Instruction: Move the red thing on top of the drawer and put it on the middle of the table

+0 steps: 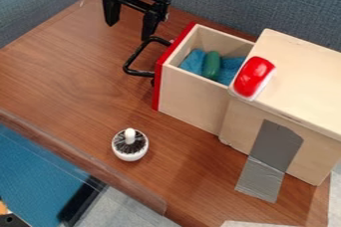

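Observation:
My gripper (130, 29) hangs at the upper left, its two fingers spread apart with nothing between them, beyond the drawer's handle and away from the red thing. The red thing (254, 76), rounded and glossy with a white lower rim, lies on the top left edge of the wooden drawer box (303, 79). The drawer (193, 99) is pulled out, with a red front and black handle; a blue cloth (194, 61) and a green oblong object (211, 65) are inside. The brown wooden table (73, 79) extends to the left of the drawer.
A white round brush (130, 146) stands on the table near its front edge, left of the drawer box. Grey tape (269, 154) runs down the box's side onto the table. A transparent rim borders the table's front, and grey-blue walls stand behind.

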Controlling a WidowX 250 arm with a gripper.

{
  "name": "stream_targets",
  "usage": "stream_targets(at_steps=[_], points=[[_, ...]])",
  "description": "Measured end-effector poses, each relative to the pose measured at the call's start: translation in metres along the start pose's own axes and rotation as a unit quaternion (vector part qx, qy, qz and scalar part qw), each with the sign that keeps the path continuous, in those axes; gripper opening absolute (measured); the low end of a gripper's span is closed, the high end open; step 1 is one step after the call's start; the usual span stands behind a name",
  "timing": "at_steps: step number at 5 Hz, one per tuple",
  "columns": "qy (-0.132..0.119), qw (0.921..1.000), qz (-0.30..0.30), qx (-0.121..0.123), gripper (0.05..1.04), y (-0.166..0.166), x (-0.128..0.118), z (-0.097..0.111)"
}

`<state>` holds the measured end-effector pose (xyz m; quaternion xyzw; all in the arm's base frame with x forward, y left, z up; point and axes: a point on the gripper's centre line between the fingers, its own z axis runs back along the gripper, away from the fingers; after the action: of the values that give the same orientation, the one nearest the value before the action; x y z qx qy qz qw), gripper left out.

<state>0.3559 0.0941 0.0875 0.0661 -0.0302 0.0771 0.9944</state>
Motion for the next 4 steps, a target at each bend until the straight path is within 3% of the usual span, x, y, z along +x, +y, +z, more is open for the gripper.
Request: stream_targets(at_steps=[1, 2, 3, 4], points=[[0.014, 0.9999, 0.002, 0.000, 1.000, -0.001, -0.001, -0.010], [0.024, 0.9996, -0.004, 0.018, 1.000, -0.015, -0.005, -0.002], [-0.004, 0.9996, -0.009, 0.028, 1.000, -0.031, -0.006, 0.037], [-0.024, 0.9994, -0.022, 0.014, 1.000, -0.053, -0.012, 0.067]])
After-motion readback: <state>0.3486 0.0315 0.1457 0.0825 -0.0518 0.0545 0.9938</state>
